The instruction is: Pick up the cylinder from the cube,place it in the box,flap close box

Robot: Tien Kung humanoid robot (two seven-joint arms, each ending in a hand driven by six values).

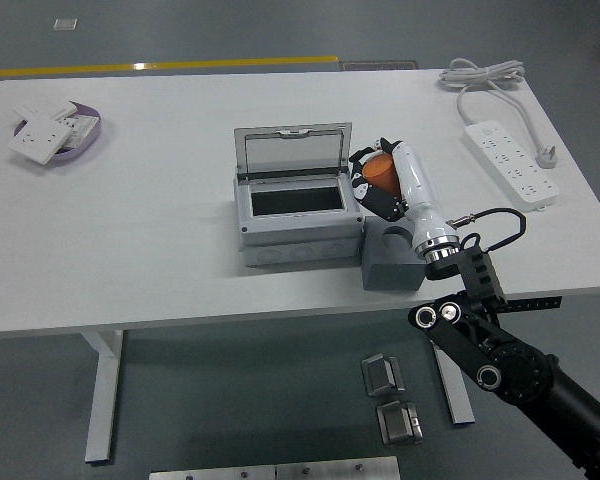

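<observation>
My right hand (372,180) is shut on the orange cylinder (381,169) and holds it in the air just right of the grey box (296,222). The box stands at the table's middle with its clear lid (292,151) tilted up at the back, showing a dark inside. Below the hand sits the grey cube (392,259), touching the box's right side; the round hole in its top is partly hidden by my forearm. The left arm does not show.
A purple tray (88,133) with white switch plates sits at the far left. A white power strip (511,162) with its coiled cord (480,73) lies at the right. The table's near edge (180,322) runs below the box.
</observation>
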